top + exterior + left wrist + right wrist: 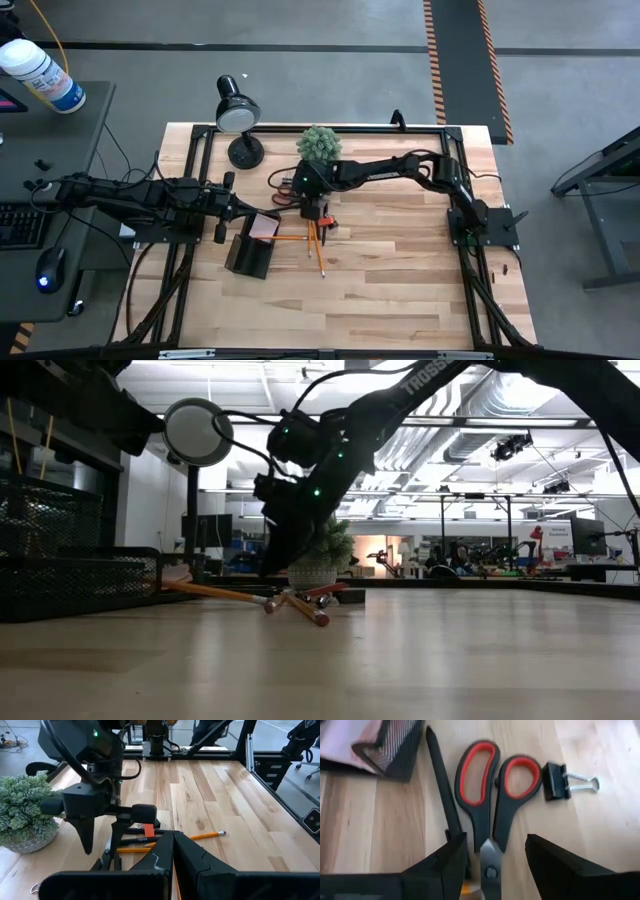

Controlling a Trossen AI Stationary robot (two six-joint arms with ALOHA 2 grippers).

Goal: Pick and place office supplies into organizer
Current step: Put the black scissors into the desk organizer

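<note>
Scissors [490,815] lie flat beside the organizer [390,750], blades between the spread, empty fingers of the right gripper [492,865] directly above them.

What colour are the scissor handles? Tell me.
Black with red inner rims on the scissors, clearest in the right wrist view.

Arm [440,375] lettering: "TROSS", white, cut off by the picture's top edge
Other text: none legible

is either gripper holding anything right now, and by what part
Nothing is held. The right gripper stands open, its fingers either side of the scissors near the pivot. The left gripper is shut on nothing.
</note>
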